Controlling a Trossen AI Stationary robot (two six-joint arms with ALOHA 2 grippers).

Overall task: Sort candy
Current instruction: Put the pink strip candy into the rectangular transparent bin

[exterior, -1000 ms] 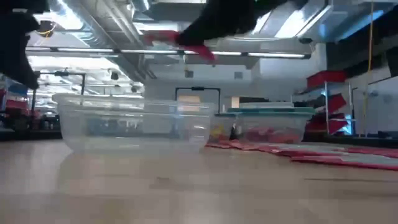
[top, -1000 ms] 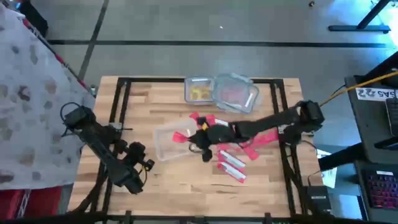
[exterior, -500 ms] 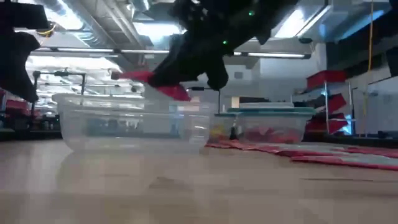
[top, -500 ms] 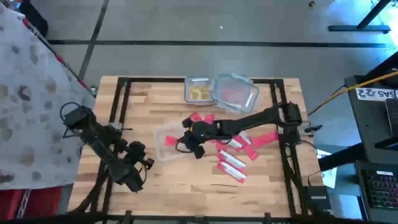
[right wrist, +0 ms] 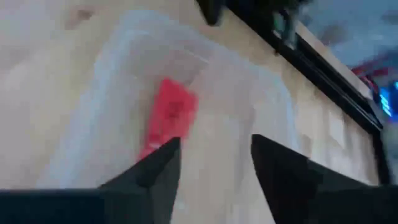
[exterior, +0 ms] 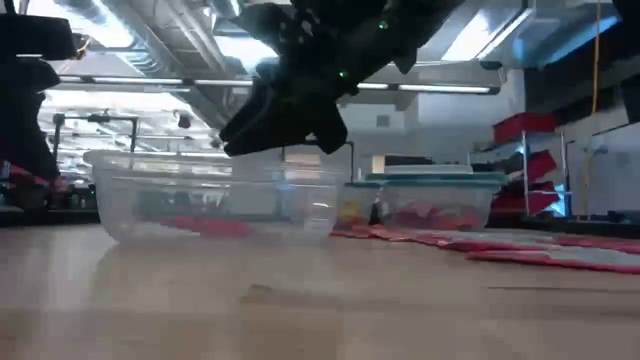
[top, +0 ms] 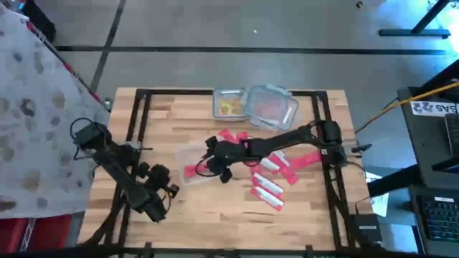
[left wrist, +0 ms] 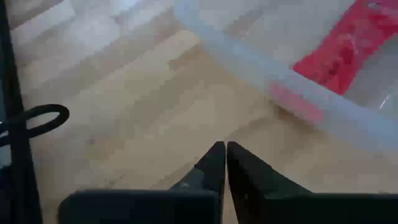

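Note:
A clear tub [top: 195,163] stands open in the middle of the table, with one flat red candy packet [right wrist: 171,118] lying on its floor [exterior: 195,225]. My right gripper [right wrist: 214,149] hangs open just above the tub [top: 214,156], touching nothing; the packet lies below and ahead of its fingers. More red packets [top: 269,188] lie on the wood to the tub's right. My left gripper [left wrist: 225,152] is shut and empty, low over the table near the tub's near left corner [top: 171,188].
Two smaller tubs stand at the far edge: one with yellow pieces [top: 229,106], one with red candy under a tilted lid [top: 271,107]. Loose red packets [top: 301,159] lie under my right arm. A black frame [top: 136,115] borders the table's sides.
My right gripper has carried a red packet toward the table's left and down over the open tub, then opened. The packet has dropped from the fingers and now lies on the tub's floor.

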